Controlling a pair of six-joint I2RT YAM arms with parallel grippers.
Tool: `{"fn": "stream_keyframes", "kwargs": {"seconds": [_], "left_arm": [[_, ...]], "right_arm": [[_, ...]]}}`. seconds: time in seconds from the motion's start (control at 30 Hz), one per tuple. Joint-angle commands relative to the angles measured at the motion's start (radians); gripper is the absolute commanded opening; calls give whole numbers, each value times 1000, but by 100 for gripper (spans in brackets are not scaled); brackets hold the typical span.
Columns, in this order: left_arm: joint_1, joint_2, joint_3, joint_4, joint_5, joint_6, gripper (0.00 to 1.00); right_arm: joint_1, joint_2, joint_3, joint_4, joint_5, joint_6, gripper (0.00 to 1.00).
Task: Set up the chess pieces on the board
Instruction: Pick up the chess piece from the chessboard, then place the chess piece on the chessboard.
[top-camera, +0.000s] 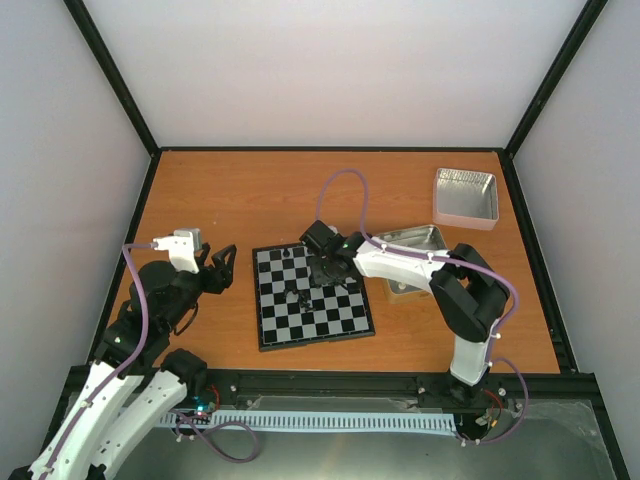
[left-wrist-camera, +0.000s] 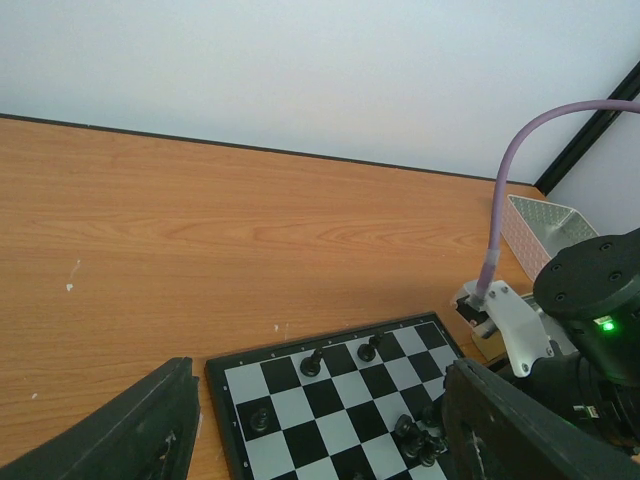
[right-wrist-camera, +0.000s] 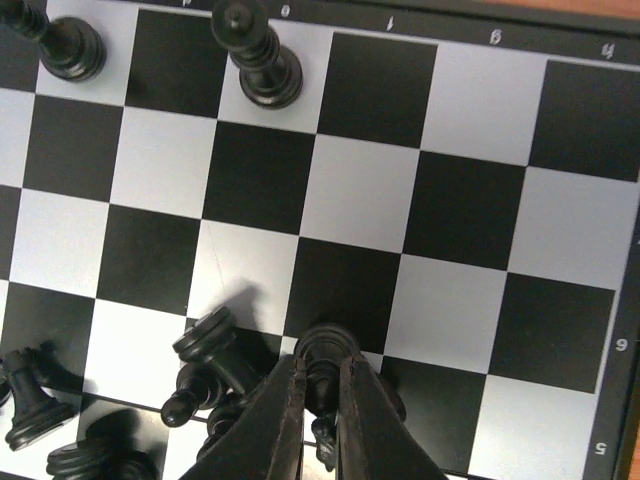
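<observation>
The black and light-grey chessboard (top-camera: 345, 318) lies mid-table; it also shows in the left wrist view (left-wrist-camera: 345, 395) and fills the right wrist view (right-wrist-camera: 450, 190). My right gripper (right-wrist-camera: 320, 385) is shut on a black chess piece (right-wrist-camera: 325, 358) over the board's middle (top-camera: 325, 270). Two black pieces (right-wrist-camera: 255, 60) stand upright on the far row, one more (left-wrist-camera: 261, 418) on the row in front. Several black pieces (right-wrist-camera: 205, 365) lie heaped beside the held one. My left gripper (top-camera: 222, 268) is open and empty, left of the board.
A shiny metal tin (top-camera: 410, 240) sits right of the board under the right arm. A pink tin (top-camera: 466, 197) stands at the back right. The table's black raised edges frame the wooden top.
</observation>
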Motion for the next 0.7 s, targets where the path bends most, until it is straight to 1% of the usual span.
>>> {"fn": "stream_keyframes", "kwargs": {"seconds": [0.0,0.13,0.27,0.5,0.67], "left_arm": [[-6,-6,3,2,-21,-12,68],[-6,-5,3,1,-20,-12,68],[-6,-7,3,2,-20,-12,68],[-6,-9,4,2,-19,-12,68],[-6,-9,3,1,-20,-12,68]], "right_arm": [[7,-66,2,37,60,3,7],[-1,-109,-17,74,80,8,7],[-24,-118,-21,68,120,21,8],[-86,-74,24,16,151,19,8],[-139,-34,69,-36,124,17,8]]}}
